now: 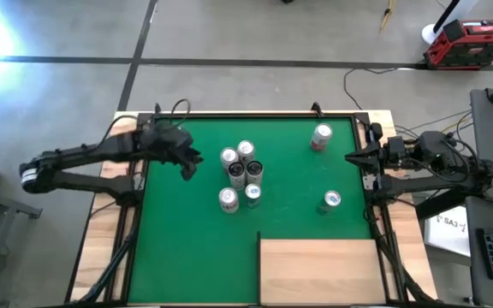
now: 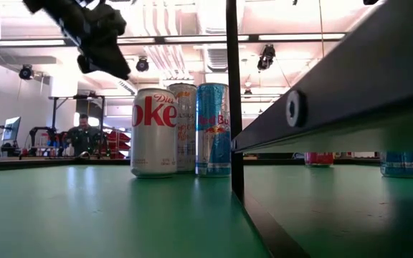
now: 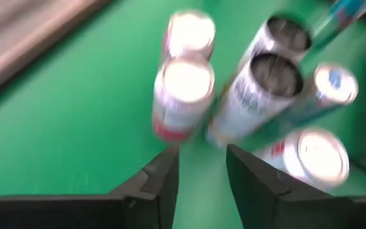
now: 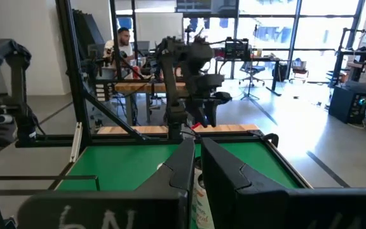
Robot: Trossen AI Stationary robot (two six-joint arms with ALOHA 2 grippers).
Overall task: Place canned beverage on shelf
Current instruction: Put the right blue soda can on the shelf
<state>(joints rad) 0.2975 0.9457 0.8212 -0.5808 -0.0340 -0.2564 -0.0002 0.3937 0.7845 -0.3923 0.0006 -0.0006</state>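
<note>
Several beverage cans (image 1: 240, 174) stand upright in a cluster on the green mat (image 1: 294, 184). Two more stand apart, one at the far right (image 1: 321, 137) and one to the right (image 1: 331, 201). The shelf (image 1: 319, 269), a pale plywood panel, lies at the near edge with nothing on it. My left gripper (image 1: 193, 165) hangs over the mat just left of the cluster, tilted down toward it. Its fingers (image 3: 202, 175) are open with nothing between them, short of the nearest can (image 3: 183, 95). My right gripper (image 1: 349, 156) waits shut at the mat's right edge.
In the low view a Diet Coke can (image 2: 154, 132), a tan can (image 2: 183, 125) and a Red Bull can (image 2: 214, 129) stand side by side. Black rails and wooden strips (image 1: 114, 214) border the mat. People sit at desks beyond the table (image 4: 124, 44).
</note>
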